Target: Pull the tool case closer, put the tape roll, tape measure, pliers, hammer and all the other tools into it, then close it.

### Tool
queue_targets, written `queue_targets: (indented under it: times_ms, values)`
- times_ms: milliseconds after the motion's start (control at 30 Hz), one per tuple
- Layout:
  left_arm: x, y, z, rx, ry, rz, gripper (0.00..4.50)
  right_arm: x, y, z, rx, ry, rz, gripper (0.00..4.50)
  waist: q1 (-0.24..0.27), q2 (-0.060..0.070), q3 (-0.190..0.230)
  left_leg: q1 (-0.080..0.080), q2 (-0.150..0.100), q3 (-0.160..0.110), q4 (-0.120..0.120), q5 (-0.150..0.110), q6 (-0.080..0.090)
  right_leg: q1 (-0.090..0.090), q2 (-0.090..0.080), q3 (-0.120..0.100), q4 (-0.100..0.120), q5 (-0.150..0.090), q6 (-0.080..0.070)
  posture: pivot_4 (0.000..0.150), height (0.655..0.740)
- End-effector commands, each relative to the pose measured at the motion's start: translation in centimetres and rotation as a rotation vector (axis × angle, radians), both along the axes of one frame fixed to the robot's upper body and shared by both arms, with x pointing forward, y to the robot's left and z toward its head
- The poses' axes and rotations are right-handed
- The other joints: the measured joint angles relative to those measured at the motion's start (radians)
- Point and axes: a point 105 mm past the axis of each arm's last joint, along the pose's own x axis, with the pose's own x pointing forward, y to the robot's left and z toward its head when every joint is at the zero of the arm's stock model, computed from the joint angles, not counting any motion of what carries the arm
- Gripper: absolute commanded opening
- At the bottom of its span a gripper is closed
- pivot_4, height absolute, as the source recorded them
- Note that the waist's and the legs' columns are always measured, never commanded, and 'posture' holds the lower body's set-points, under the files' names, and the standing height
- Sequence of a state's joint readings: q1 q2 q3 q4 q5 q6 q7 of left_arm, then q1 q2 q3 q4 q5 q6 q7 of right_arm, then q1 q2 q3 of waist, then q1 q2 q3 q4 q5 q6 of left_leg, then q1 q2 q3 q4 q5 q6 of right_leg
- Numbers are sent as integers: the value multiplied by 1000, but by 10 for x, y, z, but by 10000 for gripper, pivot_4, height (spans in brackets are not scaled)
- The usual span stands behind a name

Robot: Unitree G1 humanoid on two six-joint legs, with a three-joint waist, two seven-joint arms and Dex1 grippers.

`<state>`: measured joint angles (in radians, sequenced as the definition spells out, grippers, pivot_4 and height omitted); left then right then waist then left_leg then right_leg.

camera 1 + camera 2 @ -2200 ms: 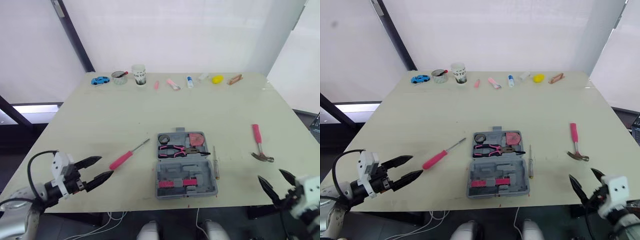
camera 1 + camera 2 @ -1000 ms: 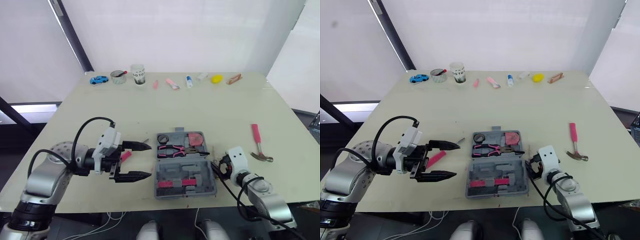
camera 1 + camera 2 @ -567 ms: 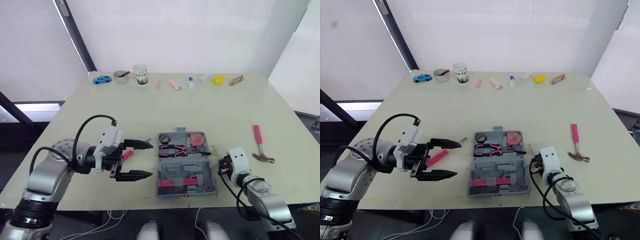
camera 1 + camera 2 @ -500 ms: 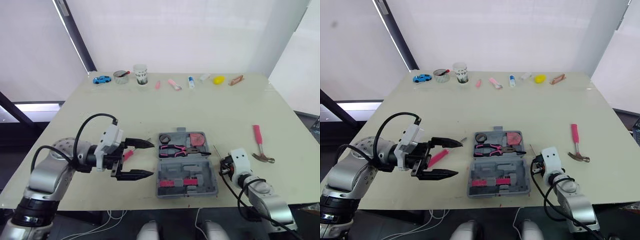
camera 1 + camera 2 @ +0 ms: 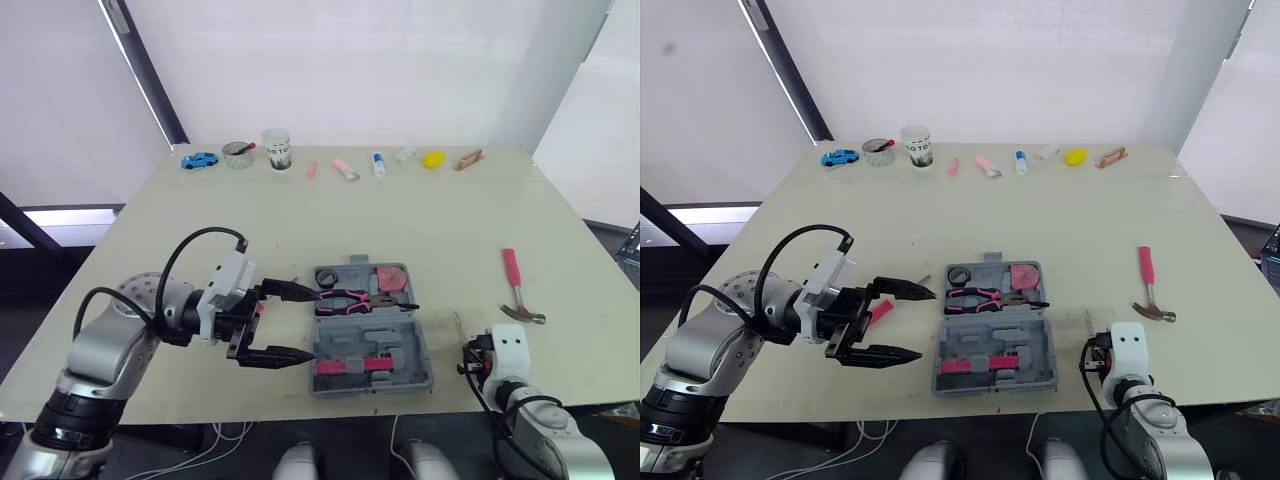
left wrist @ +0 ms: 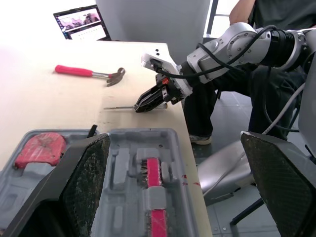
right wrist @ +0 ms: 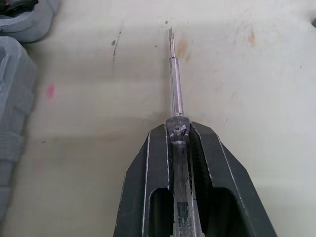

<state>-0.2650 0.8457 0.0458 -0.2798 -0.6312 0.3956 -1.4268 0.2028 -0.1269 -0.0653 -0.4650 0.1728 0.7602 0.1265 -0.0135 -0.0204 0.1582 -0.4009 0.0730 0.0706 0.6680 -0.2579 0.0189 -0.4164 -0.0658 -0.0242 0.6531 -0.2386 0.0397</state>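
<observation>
The right jaws grasp the screwdriver [image 7: 175,84], right of the case [image 5: 395,345]; the left jaws stand released at its left edge. Best carried level to a free slot.

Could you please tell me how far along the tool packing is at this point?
Done: the tool case sits close, open, holding pliers, tape roll and tape measure. In hand: the right tool is shut on a slim screwdriver; the left tool hangs open by the case. Left: the hammer and pink screwdriver lie outside, and the case needs closing.
</observation>
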Motion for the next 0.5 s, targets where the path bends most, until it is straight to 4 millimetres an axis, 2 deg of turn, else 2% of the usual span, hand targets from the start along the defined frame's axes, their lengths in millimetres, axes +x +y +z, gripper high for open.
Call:
queue_targets:
  times_ms: [33, 67, 133, 167, 200, 233, 267, 400, 500]
  values:
    - [-4, -2, 7, 8, -26, -42, 45000, 1, 9, 6, 21, -16, 10, 120, -1, 0, 0, 0, 0, 0, 0, 0, 0, 0, 0, 0, 0, 0, 0, 1500, 7400]
    - [-5, -2, 6, 9, -25, -44, 45000, 2, 10, 5, 21, -16, 12, 120, -1, 0, 0, 0, 0, 0, 0, 0, 0, 0, 0, 0, 0, 0, 0, 1500, 7400]
    - [-6, -2, 5, 15, -21, -50, 45000, 2, 11, 4, 20, -13, 17, 10221, -1, 0, 0, 0, 0, 0, 0, 0, 0, 0, 0, 0, 0, 0, 0, 1500, 7400]
    - [-6, -2, 5, 16, -20, -51, 45000, 2, 10, 5, 19, -14, 13, 12456, -1, 0, 0, 0, 0, 0, 0, 0, 0, 0, 0, 0, 0, 0, 0, 1500, 7400]
    - [-7, -2, 5, 15, -18, -50, 45000, 2, 8, 6, 18, -18, 10, 17821, -1, 0, 0, 0, 0, 0, 0, 0, 0, 0, 0, 0, 0, 0, 0, 1500, 7400]
    - [-7, -2, 5, 13, -16, -50, 45000, 3, 7, 8, 20, -36, 11, 25318, -1, 0, 0, 0, 0, 0, 0, 0, 0, 0, 0, 0, 0, 0, 0, 1500, 7400]
    - [-8, -2, 5, 13, -14, -50, 45000, 3, 5, 12, 13, -53, 13, 27700, 0, 0, 0, 0, 0, 0, 0, 0, 0, 0, 0, 0, 0, 0, 0, 1500, 7400]
    - [-12, 0, 4, 22, 8, -55, 45000, 2, -8, 33, -103, -146, 106, 44585, 2, 1, 1, -1, -1, 1, 0, 0, 0, 0, 0, 2, -1, 0, 0, 1500, 7400]
    - [-13, 0, 5, 17, 8, -53, 45000, -1, -19, 50, -126, -189, 167, 44585, 2, 0, 1, -1, -1, 1, 0, 0, 0, -1, 0, 3, -1, 0, 0, 1500, 7400]
